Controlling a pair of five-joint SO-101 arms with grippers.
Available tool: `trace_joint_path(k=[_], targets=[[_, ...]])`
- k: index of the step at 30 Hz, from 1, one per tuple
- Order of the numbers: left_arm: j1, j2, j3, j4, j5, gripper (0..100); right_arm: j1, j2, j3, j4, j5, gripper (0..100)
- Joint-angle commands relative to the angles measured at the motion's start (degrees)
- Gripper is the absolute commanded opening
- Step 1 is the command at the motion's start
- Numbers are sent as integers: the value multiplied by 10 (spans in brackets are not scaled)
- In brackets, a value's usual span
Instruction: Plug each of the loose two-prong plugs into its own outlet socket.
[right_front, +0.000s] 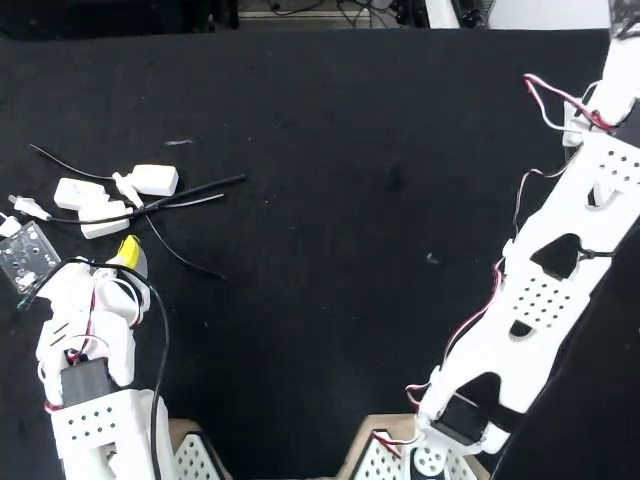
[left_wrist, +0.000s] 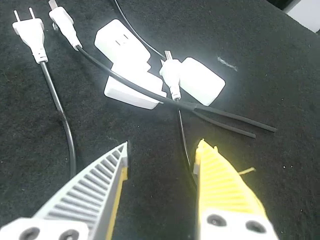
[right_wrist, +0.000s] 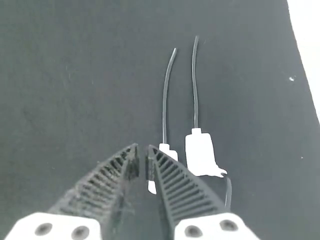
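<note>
The black bench carries two white arms. The left arm stands at the near left. The right arm runs from the near middle up to the far right, where its end is cut off by the edge of the high view.

The left tool is spread wide, one finger grey and one yellow, and holds nothing. It hangs just near of a cluster at the left of the bench. The right tool is drawn narrow, with only a slit between its black fingers and nothing visibly gripped.

The cluster holds three white outlet blocks. Two lie touching, and the third is just to their right.

There are five white plugs in all, three of them in the cluster. A two-prong plug lies at the far left, a second plug beside it is cut off at its tip, and a third plug sits between the blocks. Two more plugs lie side by side by the right tool. The fuller one is in plain sight, and the other is partly hidden behind a finger.

Thin black cables cross over the cluster, and I cannot tell which plug each one belongs to.
</note>
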Motion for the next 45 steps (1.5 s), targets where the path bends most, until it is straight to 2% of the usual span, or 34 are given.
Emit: trace_joint_path(k=[1,7,10,16,22,32,41,45], targets=[[6,-2,-21,-14,4,223,-18,-87,56,18,-30,11],[8,-2,-21,-14,4,223,-56,-240,317,16,-22,11],[7,-2,-21,-14,4,223,-88,-298,451,-19,-2,11],[5,-2,-22,-14,4,223,-116,-348,720,-179,2,11],[7,-2,-22,-14,4,223,-80,-352,931,-372,14,11],[8,-2,-22,-14,4,223,27,-352,1075,-548,64,11],[8,-2,-22,-14,4,223,54,-351,1163,-735,92,11],[8,-2,-22,-14,4,223,62,-351,1168,-760,92,11]])
